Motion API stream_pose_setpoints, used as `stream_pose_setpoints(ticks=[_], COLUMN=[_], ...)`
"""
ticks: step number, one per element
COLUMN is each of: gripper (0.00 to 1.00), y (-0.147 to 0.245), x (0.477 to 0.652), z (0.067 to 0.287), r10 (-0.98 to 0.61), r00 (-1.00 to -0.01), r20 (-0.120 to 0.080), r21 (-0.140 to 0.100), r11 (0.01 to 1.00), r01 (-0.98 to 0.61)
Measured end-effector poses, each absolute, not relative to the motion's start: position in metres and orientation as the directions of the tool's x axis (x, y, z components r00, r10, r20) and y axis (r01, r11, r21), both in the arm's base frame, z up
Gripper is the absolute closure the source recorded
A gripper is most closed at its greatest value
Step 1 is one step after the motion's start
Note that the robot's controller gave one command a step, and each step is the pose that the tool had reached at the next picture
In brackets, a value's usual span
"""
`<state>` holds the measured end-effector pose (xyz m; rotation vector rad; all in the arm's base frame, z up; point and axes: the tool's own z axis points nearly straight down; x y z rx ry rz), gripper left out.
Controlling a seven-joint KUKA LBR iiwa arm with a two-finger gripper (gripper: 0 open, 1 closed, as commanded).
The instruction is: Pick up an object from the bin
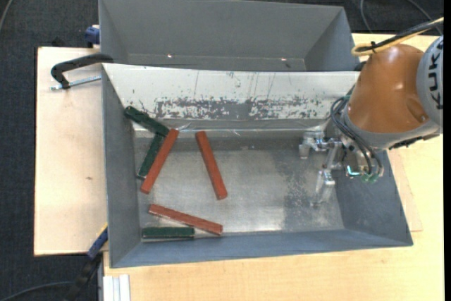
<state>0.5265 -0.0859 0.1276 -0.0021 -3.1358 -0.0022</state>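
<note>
The gripper [325, 183] hangs low in the right part of the grey bin [370, 211], beneath the arm's orange cover [387, 91]. It is over bare, scuffed floor. From this view it cannot be told whether it is open or closed, and nothing can be made out in its grasp.

All the loose things are long flat sticks, and they lie in the left half of the bin, well apart from the gripper. Nearest to it is the middle red stick [211, 166], which lies alone on the floor and slants from far-left to near-right. Further left, the left red stick [159, 160] slants the other way. The short green stick [149, 158] lies just beside it on its left, roughly parallel to it. The far ends of these two meet the far green stick [144, 120], which lies in the far left corner.

Along the near wall lies the near red stick [184, 218], slightly slanted. The near green stick [168, 232] is tucked just beside it, against the foot of the wall at the near left.
</note>
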Motion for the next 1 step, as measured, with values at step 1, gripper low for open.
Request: stream_pose_setpoints(ticks=[1], gripper=[0.0], y=[-0.0008], x=[0.5339], z=[0.1866], r10=[-0.305], r00=[-0.952], r20=[-0.01], r21=[0.0], r11=[0.952], r01=[-0.305])
